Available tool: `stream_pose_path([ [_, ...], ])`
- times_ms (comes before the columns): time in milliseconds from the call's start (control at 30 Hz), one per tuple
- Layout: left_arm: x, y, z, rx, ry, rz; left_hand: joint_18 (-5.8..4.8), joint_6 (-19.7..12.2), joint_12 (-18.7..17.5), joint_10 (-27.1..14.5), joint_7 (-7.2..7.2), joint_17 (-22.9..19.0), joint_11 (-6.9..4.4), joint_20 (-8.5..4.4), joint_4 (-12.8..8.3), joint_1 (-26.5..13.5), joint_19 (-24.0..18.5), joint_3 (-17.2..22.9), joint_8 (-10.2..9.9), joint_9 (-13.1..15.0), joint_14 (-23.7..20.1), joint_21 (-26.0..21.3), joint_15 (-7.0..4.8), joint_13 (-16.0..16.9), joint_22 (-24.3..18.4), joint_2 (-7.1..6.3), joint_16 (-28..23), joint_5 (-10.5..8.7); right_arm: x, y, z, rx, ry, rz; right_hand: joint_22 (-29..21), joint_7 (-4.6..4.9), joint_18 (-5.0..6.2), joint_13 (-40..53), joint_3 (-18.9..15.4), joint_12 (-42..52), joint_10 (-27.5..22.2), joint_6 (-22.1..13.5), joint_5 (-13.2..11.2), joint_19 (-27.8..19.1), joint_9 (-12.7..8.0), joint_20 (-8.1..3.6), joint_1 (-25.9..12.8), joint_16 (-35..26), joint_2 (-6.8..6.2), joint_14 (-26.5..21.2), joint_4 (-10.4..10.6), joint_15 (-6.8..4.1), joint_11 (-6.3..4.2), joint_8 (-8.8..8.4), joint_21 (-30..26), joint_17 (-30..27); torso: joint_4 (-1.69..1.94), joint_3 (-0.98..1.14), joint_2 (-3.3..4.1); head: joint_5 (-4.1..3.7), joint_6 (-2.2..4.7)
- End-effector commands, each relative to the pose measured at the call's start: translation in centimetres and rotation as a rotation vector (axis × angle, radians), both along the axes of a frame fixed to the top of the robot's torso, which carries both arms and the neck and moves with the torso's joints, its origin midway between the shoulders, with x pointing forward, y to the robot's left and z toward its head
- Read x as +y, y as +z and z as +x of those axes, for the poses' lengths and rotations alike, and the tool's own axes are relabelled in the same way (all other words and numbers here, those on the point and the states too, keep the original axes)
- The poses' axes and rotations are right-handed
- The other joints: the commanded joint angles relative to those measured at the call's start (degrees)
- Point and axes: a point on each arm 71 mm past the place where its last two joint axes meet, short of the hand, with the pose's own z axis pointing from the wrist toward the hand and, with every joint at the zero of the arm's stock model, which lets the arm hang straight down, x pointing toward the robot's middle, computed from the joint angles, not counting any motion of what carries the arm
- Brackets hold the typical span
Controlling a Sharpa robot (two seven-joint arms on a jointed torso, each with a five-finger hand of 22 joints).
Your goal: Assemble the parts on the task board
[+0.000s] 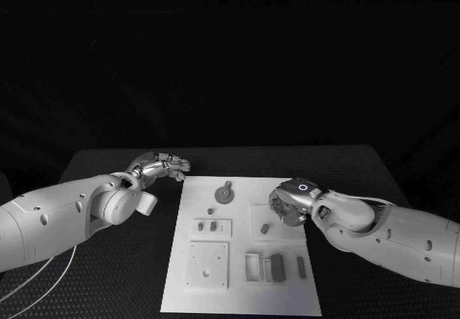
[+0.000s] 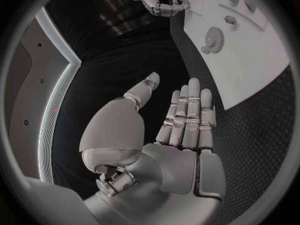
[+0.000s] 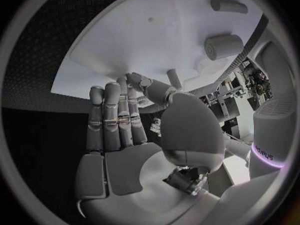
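The white task board (image 1: 240,292) lies in the middle of the table. Grey parts lie on it: a round toothed part (image 1: 223,193) at the far end, a small peg (image 1: 264,228) mid-board, and blocks lying flat near the front right. My left hand (image 1: 163,165) hovers off the board's far left corner; the left wrist view shows this left hand (image 2: 181,130) flat, fingers straight and empty. My right hand (image 1: 288,203) hangs over the board's right side. The right wrist view shows that right hand (image 3: 119,120) with fingers stretched, thumb near the fingertips, nothing visibly held.
A raised square plate (image 1: 208,264) with holes sits at the board's front left, and a slotted plate (image 1: 211,228) holds two small pieces. Black table (image 1: 115,279) surrounds the board. In the left wrist view the board (image 2: 250,70) and round part (image 2: 214,37) lie beyond my fingers.
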Motion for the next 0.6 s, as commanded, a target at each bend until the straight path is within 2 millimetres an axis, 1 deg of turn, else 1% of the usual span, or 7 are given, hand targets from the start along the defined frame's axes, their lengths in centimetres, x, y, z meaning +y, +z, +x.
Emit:
stream_pose_path([
  [33,-0.2,0.1,0.0,-0.002,-0.012,-0.013,0.39,0.0,0.1,-0.1,0.31,0.1,0.39,-0.02,0.0,0.0,0.5,-0.2,0.2,-0.1,0.3,-0.2,0.05,-0.1,0.0,0.55,-0.3,-0.07,0.4,0.4,-0.3,-0.009,0.029,0.021,0.1,0.06,1.18,0.1,0.3,0.1,0.5,0.4,-0.1,0.6,0.2,0.0,0.0,-0.1,-0.61,0.5,0.1,-0.08,-0.01,0.25,0.3,0.1,-0.08,-0.04,-0.02,0.04,0.04],
  [467,0.1,0.1,0.0,0.0,-0.008,-0.011,0.39,0.0,0.1,-0.1,0.33,0.1,0.4,-0.03,0.0,0.0,0.5,-0.3,0.2,-0.1,0.4,-0.2,0.05,-0.1,0.0,0.53,-0.3,-0.06,0.2,1.5,-0.5,0.016,0.027,0.064,0.2,0.0,1.18,0.3,0.3,-0.1,0.9,0.6,0.6,0.8,0.3,-0.15,-0.4,-0.2,-0.7,0.7,0.2,-0.18,-0.11,0.22,0.5,0.3,-0.06,-0.04,0.01,-0.02,-0.02],
  [600,0.2,0.0,0.1,0.001,-0.006,-0.009,0.39,0.0,0.1,-0.1,0.33,0.1,0.41,-0.03,0.0,0.0,0.5,-0.3,0.2,-0.1,0.4,-0.2,0.04,-0.1,0.0,0.54,-0.3,-0.06,0.2,2.2,-0.5,0.023,0.023,0.095,0.2,-0.01,1.18,0.3,0.3,-0.1,0.9,0.6,0.8,0.8,0.4,-0.18,-0.5,-0.2,-0.7,0.7,0.2,-0.19,-0.12,0.2,0.5,0.4,-0.04,-0.04,0.0,0.03,-0.08],
])
